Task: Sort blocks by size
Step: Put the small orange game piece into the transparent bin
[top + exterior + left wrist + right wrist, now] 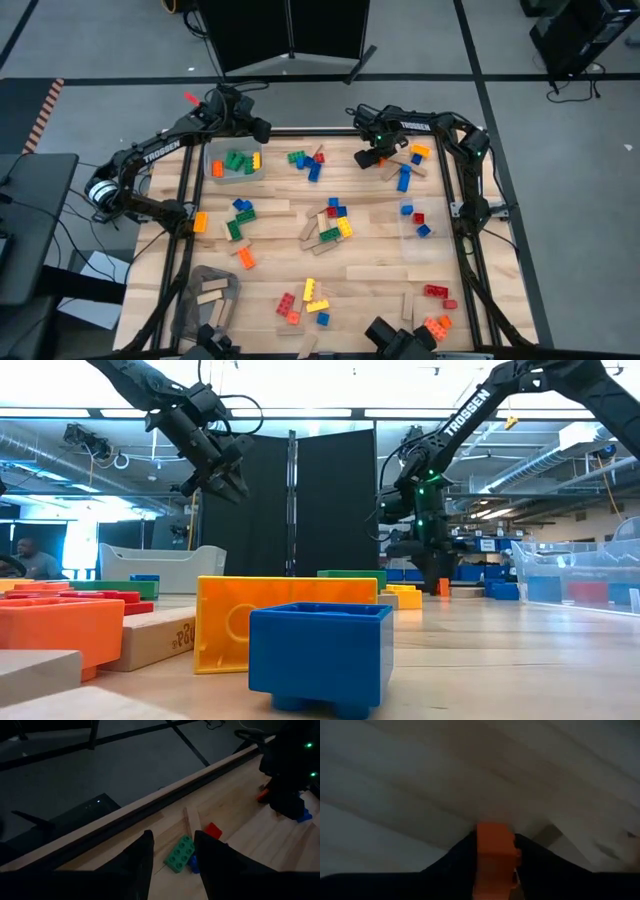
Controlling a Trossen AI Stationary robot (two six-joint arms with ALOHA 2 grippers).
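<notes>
grey bin (pixel 222 174), clear bin (pixel 432 236), black screen (pixel 330 500), person (pixel 30 558).

Scattered blocks (pixel 328 225) crowd mid-table; bare wood (pixel 375 250) lies beside them.

The surface (pixel 380 250) is pale wood planking, matt, its grain showing. The studded blocks (pixel 320 650) are smooth moulded plastic with a soft sheen; the blue one nearest the low camera catches a faint gloss along its rim. The plain tan pieces (pixel 265 207) look like bare unfinished wood. One bin (pixel 578 575) is clear glossy plastic, another (pixel 236 164) grey and duller. The orange block (pixel 494 855) between the right arm's matt dark jaws is smooth plastic
</notes>
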